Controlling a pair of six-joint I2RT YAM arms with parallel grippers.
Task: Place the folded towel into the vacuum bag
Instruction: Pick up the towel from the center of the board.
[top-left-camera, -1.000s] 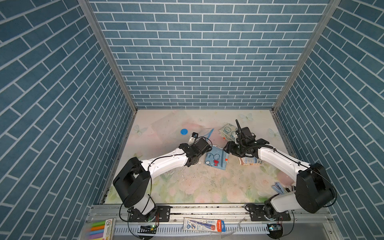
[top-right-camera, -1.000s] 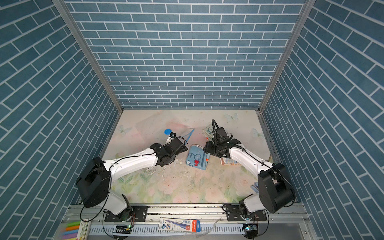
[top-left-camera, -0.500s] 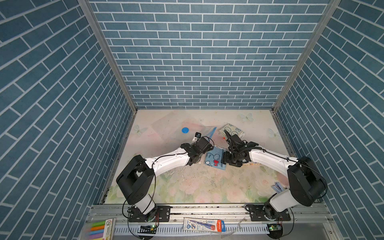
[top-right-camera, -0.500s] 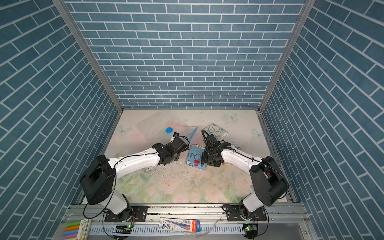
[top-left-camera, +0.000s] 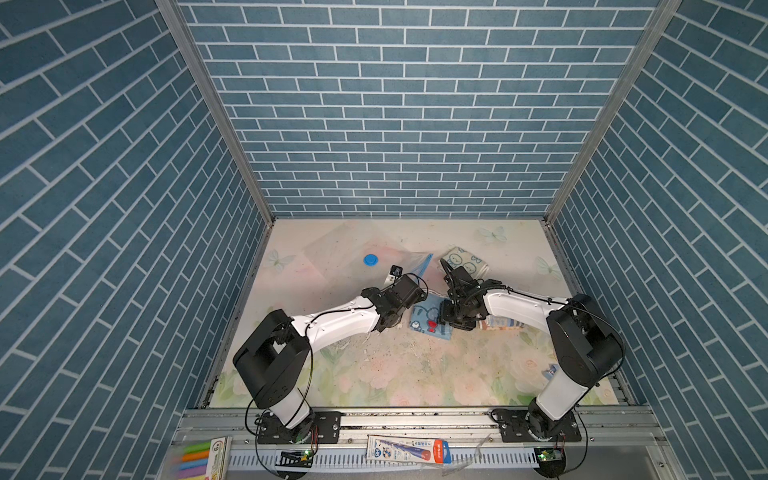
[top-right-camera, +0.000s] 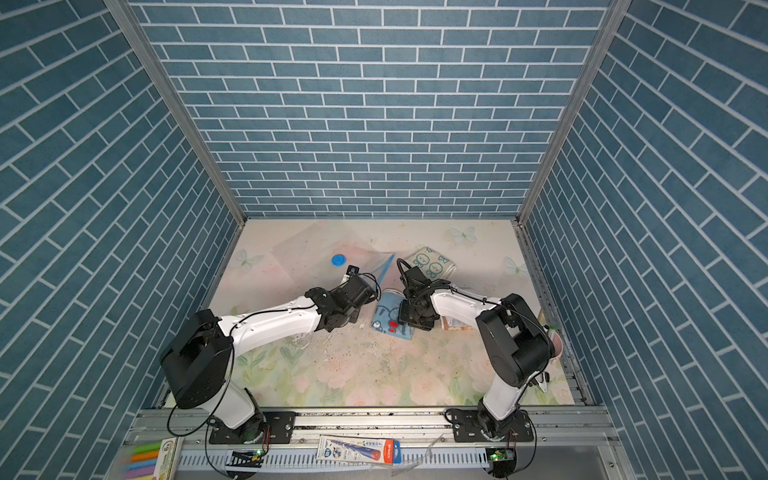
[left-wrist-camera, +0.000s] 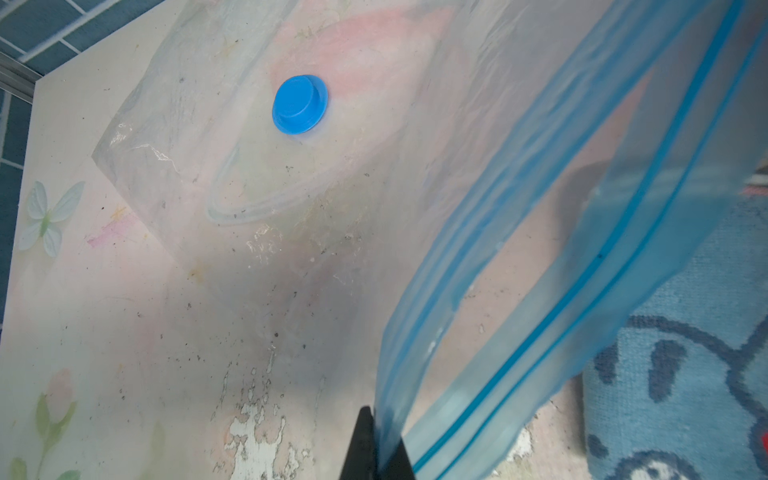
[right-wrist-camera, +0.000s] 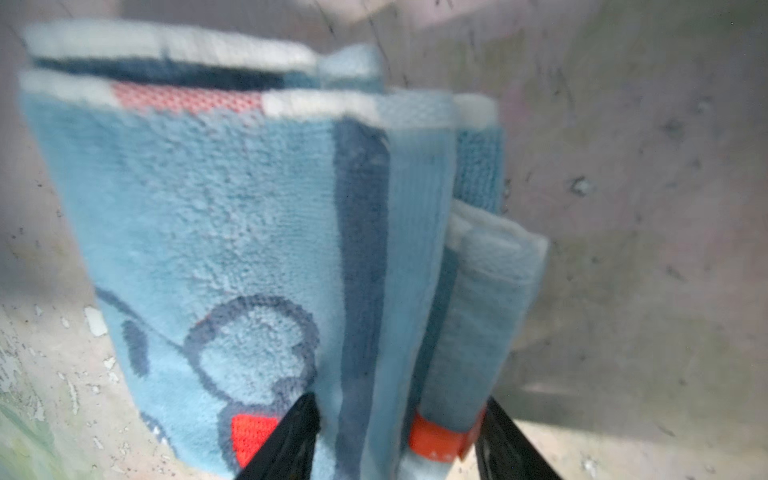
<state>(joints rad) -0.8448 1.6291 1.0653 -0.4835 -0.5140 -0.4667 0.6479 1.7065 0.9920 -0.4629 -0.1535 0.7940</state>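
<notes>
The vacuum bag lies flat at the back left of the table, hazy and clear, with a round blue valve cap. My left gripper is shut on the bag's blue zip strip and holds that edge lifted, so the mouth gapes beside the towel. The folded towel is light blue with a cartoon face and lies mid-table, just right of the bag's mouth. My right gripper straddles the towel's folded edge, one finger on each side, not yet pressing. In both top views the wrists nearly meet.
A second folded towel with bear faces lies behind the right wrist. A striped cloth sits under the right forearm. Small items lie in the front right corner. Brick walls close three sides; a packet rests on the front rail.
The right arm moved a little way over the blue towel and came down with its jaws around its edge. The left gripper kept its hold on the bag's edge.
</notes>
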